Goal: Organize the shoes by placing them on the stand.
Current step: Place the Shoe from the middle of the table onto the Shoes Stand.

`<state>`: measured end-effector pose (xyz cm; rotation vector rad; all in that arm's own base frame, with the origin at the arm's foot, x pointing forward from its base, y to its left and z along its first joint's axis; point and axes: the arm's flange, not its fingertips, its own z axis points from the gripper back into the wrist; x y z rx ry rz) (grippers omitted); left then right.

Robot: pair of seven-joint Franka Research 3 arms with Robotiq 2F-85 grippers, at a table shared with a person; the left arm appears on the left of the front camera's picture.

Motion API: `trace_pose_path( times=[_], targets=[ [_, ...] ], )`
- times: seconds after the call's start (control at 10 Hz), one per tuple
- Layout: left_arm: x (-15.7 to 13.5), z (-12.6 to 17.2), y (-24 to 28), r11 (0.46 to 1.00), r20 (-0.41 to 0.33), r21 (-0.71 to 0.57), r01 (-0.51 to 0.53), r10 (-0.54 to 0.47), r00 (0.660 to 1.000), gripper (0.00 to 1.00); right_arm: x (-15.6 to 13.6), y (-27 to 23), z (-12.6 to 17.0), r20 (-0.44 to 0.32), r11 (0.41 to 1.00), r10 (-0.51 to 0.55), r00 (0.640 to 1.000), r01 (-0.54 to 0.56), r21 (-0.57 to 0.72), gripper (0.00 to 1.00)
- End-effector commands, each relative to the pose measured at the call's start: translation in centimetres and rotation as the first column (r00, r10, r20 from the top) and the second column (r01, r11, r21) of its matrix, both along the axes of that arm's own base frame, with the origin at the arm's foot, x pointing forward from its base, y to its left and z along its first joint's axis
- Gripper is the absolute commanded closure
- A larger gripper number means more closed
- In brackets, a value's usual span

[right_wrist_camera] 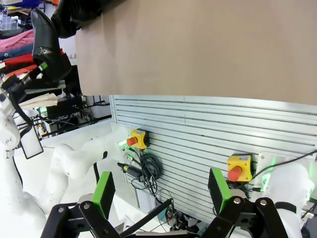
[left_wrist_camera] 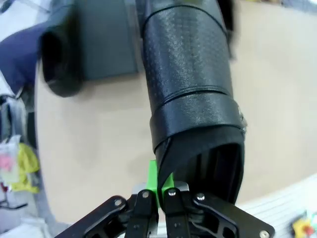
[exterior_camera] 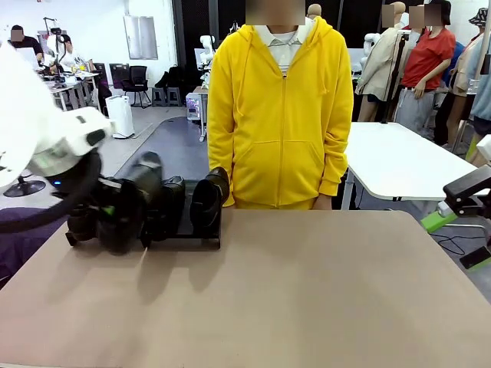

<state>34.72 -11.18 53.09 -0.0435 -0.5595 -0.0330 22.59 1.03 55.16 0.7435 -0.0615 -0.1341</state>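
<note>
at the left of the front view, the left gripper (exterior_camera: pixel 115 218) is seen low over the left end of the stand (exterior_camera: pixel 201 239), blurred, with a black shoe (exterior_camera: pixel 142 184) held in it. in the left wrist view the fingers (left_wrist_camera: pixel 153 181) are pinched tight on the rim of that shoe's (left_wrist_camera: pixel 190 84) opening, its textured upper stretching away toward the top of the frame above the tan surface (left_wrist_camera: pixel 99 144). another shoe (left_wrist_camera: pixel 57 54) is seen at the upper left of that view, beside a dark panel of the stand (left_wrist_camera: pixel 106 44).

just right of the held shoe in the front view, two more shoes (exterior_camera: pixel 170 201) (exterior_camera: pixel 209 198) are seen standing on the stand, near the far edge of the surface (exterior_camera: pixel 307 291). behind it, at the middle of the frame, a person in a yellow hoodie (exterior_camera: pixel 280 115) is standing.

at the right edge of the front view the right gripper (exterior_camera: pixel 460 211) is seen off the surface's side. in the right wrist view its green-padded fingers (right_wrist_camera: pixel 103 191) are spread wide with nothing between them, over a slatted metal panel with yellow emergency-stop boxes (right_wrist_camera: pixel 240 166).
</note>
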Motion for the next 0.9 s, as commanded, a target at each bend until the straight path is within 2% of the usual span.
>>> trace_pose_path(
  times=[0.0,0.2,0.3,0.4,0.5,0.8],
  targets=[
    [4.5,-2.5,2.9,0.99,0.071,0.009,-0.137,0.136,0.988,1.0,0.2,0.1,0.2,0.02,0.999,0.016,1.0,-0.017,0.03,0.0],
    [8.1,-4.4,5.4,0.976,0.08,-0.015,-0.219,0.22,0.972,1.0,0.2,0.1,0.2,0.02,0.999,0.016,1.0,-0.017,0.03,0.0],
    [9.5,-5.2,5.6,0.98,0.096,-0.041,-0.196,0.199,0.975,1.0,0.2,0.1,0.2,0.02,0.999,0.016,1.0,-0.017,0.03,0.0],
    [10.0,-5.2,5.6,0.978,0.075,-0.078,-0.195,0.2,0.977,1.0,0.2,0.1,0.2,0.02,0.999,0.016,1.0,-0.017,0.03,0.0],
    [7.8,-5.5,7.5,0.98,0.057,-0.034,-0.195,0.196,0.979,1.0,0.2,0.1,0.2,0.02,0.999,0.016,1.0,-0.017,0.03,0.0],
    [7.8,-5.5,7.5,0.98,0.057,-0.034,-0.195,0.196,0.979,1.0,0.2,0.1,0.2,0.02,0.999,0.016,1.0,-0.017,0.03,0.0]
  ],
)
